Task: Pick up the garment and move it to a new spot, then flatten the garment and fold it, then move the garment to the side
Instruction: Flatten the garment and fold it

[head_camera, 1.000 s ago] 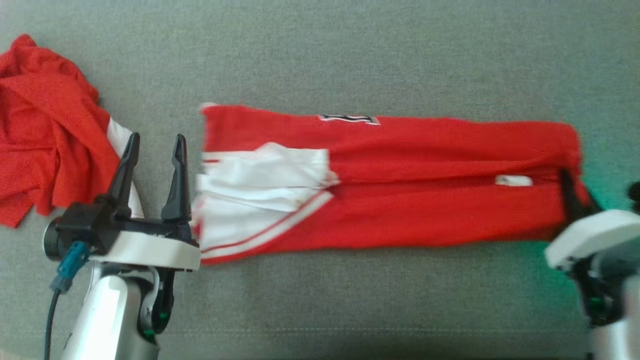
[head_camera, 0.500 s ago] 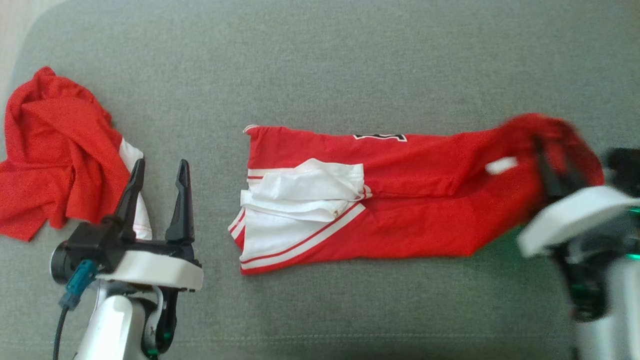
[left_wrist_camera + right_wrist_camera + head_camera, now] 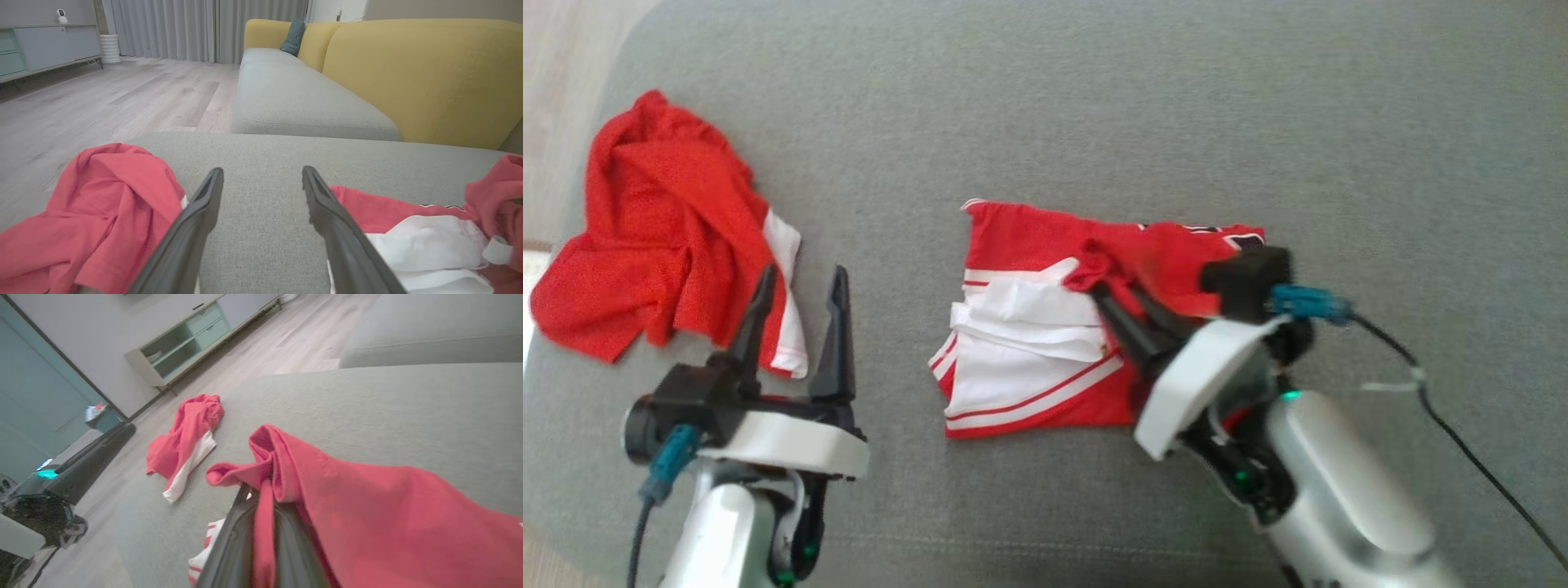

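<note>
The garment (image 3: 1021, 327) is red with white striped panels and lies mid-cushion, its right end doubled back over the left half. My right gripper (image 3: 1098, 287) is shut on that red end, which drapes over its fingers (image 3: 245, 535) in the right wrist view, the garment (image 3: 367, 506) trailing to the right. My left gripper (image 3: 799, 282) stands open with nothing between its fingers (image 3: 204, 216), over bare cushion left of the garment (image 3: 416, 241).
A second red and white garment (image 3: 662, 237) lies crumpled at the cushion's left end, close to my left gripper. The grey cushion (image 3: 1094, 106) ends at wood floor (image 3: 564, 98) on the left. A yellow sofa back (image 3: 416, 73) stands beyond.
My right gripper has carried the garment's right end up and leftward, folding it over the left half. The camera has shifted. The left gripper stays open but has drifted slightly.
</note>
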